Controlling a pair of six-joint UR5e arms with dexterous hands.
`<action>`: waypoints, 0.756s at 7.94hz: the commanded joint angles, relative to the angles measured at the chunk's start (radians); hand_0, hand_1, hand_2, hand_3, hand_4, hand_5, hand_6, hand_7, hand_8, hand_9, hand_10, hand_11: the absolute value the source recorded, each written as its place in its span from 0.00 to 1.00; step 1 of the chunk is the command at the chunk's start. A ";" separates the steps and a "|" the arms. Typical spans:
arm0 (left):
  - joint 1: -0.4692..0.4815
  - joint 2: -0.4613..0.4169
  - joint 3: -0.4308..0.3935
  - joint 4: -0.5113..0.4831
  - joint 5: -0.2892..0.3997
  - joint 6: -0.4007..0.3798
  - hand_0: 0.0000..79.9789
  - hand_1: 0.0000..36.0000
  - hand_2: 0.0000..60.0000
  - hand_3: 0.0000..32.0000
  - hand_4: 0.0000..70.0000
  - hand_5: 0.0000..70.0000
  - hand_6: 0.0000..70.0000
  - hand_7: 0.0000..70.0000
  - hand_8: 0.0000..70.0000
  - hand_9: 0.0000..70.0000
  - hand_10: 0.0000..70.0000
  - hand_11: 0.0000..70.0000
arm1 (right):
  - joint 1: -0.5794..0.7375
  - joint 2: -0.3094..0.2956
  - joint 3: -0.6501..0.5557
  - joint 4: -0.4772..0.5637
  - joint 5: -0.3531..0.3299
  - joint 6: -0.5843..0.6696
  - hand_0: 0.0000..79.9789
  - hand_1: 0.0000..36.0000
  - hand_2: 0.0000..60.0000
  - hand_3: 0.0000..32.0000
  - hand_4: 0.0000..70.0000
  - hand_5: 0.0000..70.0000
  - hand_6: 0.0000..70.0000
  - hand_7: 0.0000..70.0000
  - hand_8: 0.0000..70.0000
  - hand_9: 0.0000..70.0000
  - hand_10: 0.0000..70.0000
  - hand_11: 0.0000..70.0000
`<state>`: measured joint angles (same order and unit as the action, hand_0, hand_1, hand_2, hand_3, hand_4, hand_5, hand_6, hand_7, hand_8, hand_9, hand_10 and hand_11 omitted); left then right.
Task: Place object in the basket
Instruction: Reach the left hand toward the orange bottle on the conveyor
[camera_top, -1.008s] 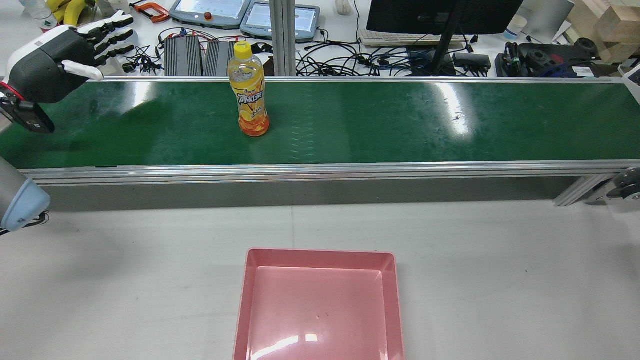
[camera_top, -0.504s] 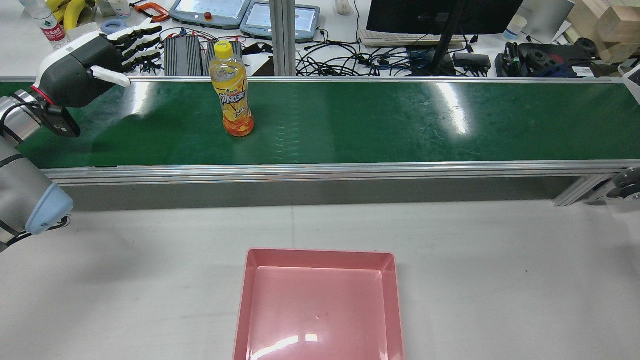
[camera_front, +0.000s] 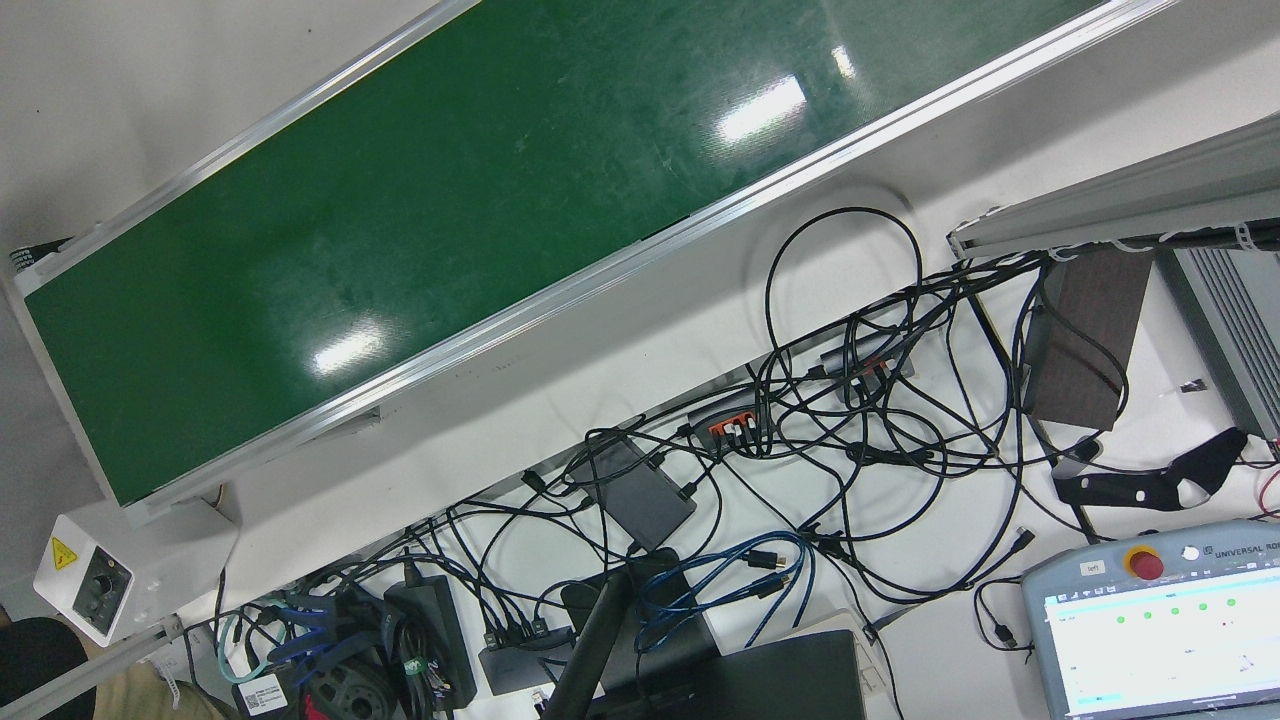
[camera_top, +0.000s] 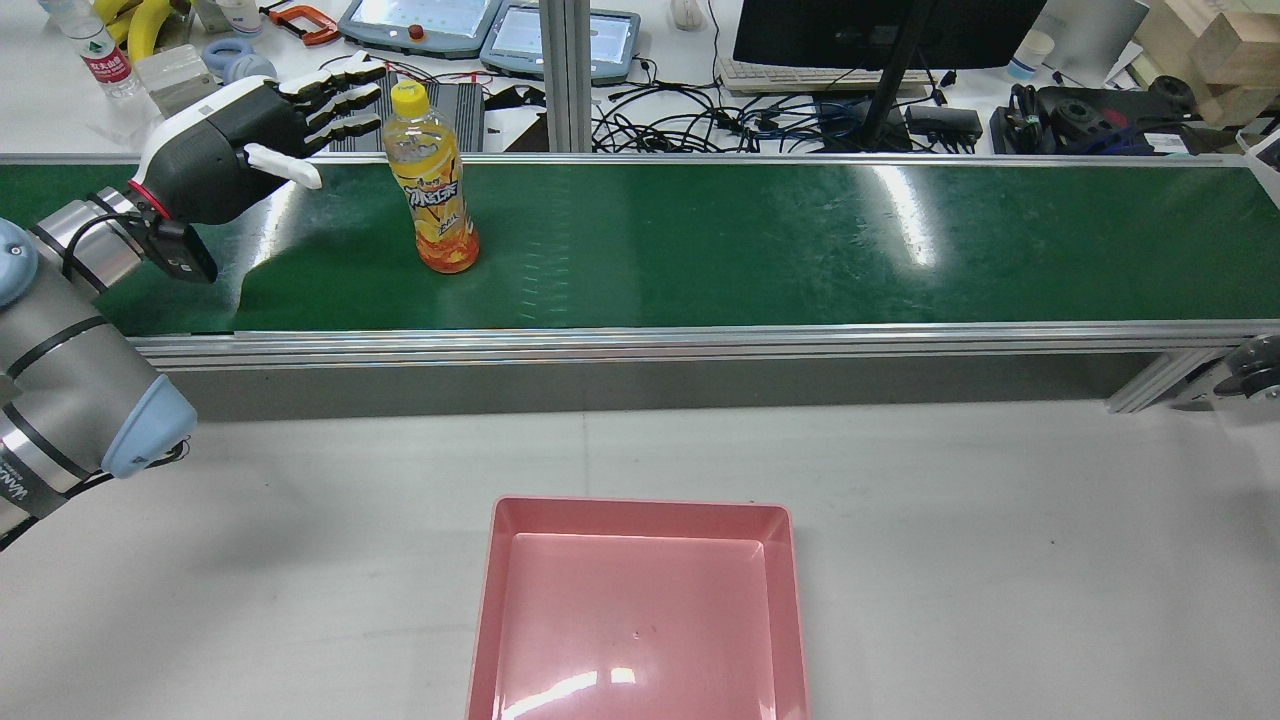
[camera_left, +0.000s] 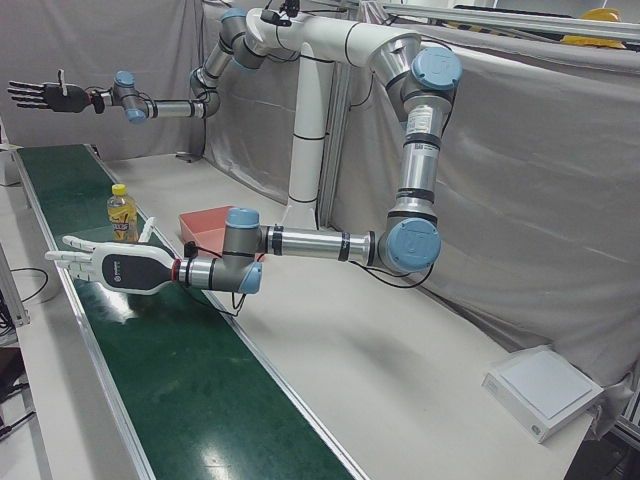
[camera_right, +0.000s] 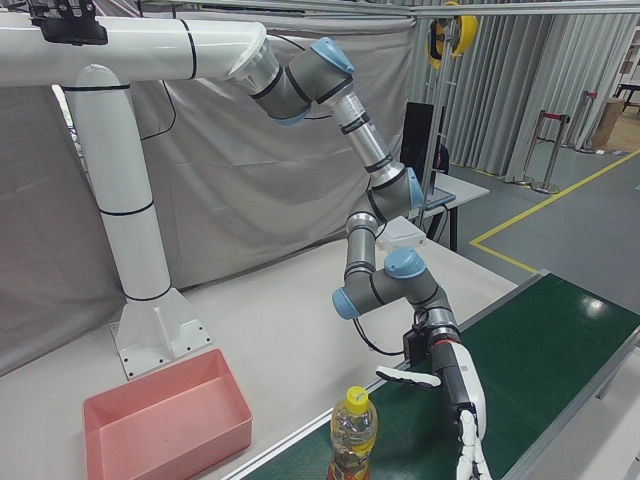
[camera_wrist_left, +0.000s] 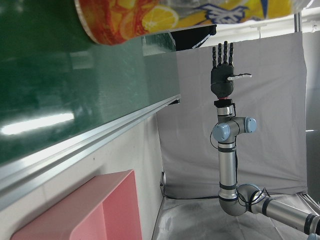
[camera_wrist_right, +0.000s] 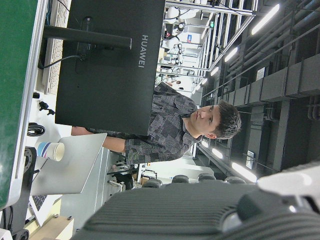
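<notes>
One orange drink bottle stands upright on the green conveyor belt, well apart from the pink basket on the table. The left hand hovers just beside it, fingers spread, holding nothing. The right hand is raised far off, fingers splayed and empty

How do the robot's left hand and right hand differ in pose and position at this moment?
1. The left hand sits low over the green conveyor belt, right beside the yellow-capped orange drink bottle; the right hand is raised high at the belt's far end, away from any object.
2. The left hand's fingers reach sideways past the bottle; the right hand, seen from the left hand view, points up.

Shared: both are open and hold nothing.
</notes>
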<state>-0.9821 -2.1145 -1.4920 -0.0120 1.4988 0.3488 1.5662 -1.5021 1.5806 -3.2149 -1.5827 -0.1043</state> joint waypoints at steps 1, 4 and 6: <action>0.057 -0.038 0.001 0.010 -0.002 0.010 0.61 0.23 0.00 0.00 0.24 0.17 0.00 0.00 0.08 0.15 0.14 0.21 | 0.000 0.000 0.001 0.000 0.000 0.000 0.00 0.00 0.00 0.00 0.00 0.00 0.00 0.00 0.00 0.00 0.00 0.00; 0.060 -0.061 -0.002 0.018 0.000 0.012 0.61 0.25 0.00 0.00 0.24 0.18 0.00 0.00 0.08 0.15 0.13 0.20 | 0.000 0.000 -0.001 0.000 0.000 0.000 0.00 0.00 0.00 0.00 0.00 0.00 0.00 0.00 0.00 0.00 0.00 0.00; 0.075 -0.079 -0.002 0.035 0.000 0.012 0.61 0.32 0.00 0.00 0.26 0.33 0.00 0.03 0.17 0.27 0.19 0.29 | 0.000 0.000 0.001 0.000 0.000 0.000 0.00 0.00 0.00 0.00 0.00 0.00 0.00 0.00 0.00 0.00 0.00 0.00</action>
<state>-0.9228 -2.1770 -1.4936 0.0084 1.4984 0.3606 1.5662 -1.5018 1.5811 -3.2151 -1.5831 -0.1043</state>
